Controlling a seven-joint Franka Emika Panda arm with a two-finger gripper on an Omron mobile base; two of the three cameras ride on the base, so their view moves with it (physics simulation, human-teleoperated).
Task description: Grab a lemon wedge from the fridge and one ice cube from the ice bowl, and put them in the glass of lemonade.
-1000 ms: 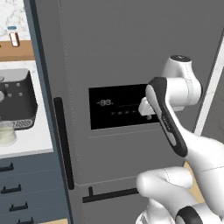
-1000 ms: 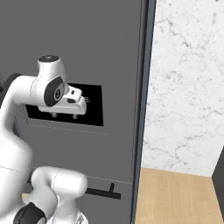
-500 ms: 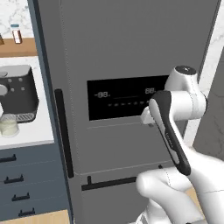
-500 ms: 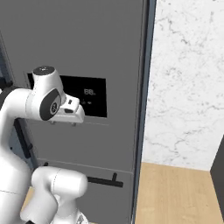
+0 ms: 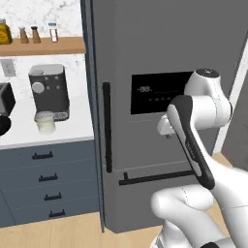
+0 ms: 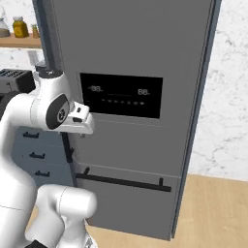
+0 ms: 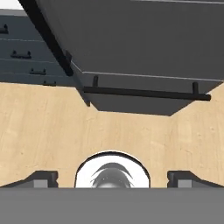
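A: In front of the arm, what is the biggest thing?

B: The fridge (image 5: 160, 53), tall and dark grey, its doors shut. A black display panel (image 6: 121, 95) sits on the upper door, a vertical black bar handle (image 5: 106, 127) runs near that door's left edge, and a horizontal black bar handle (image 6: 123, 181) crosses the top of the lower drawer. In the hand view the same drawer handle lies across the upper half, with pale wooden floor (image 7: 52, 131) below it.

A: And to the left of the fridge?

B: A white counter (image 5: 29, 138) over blue-grey drawers (image 5: 46, 181), with a wooden shelf (image 5: 43, 46) on the wall above. A grey coffee machine (image 5: 48, 89) stands at the back of the counter, not far from its right edge beside the fridge. A small pale cup (image 5: 45, 122) sits just in front of the machine. On the shelf stand a yellow jar (image 5: 5, 33) and three small shakers (image 5: 35, 34).

A: The gripper?

B: The gripper (image 7: 112, 179) is held in front of the upper door, just below the display panel, pointing down at the floor. Its fingertips (image 7: 43, 178) stand wide apart with nothing between them.

A: The lemon wedge, the ice, the glass?

B: I cannot tell where they are.
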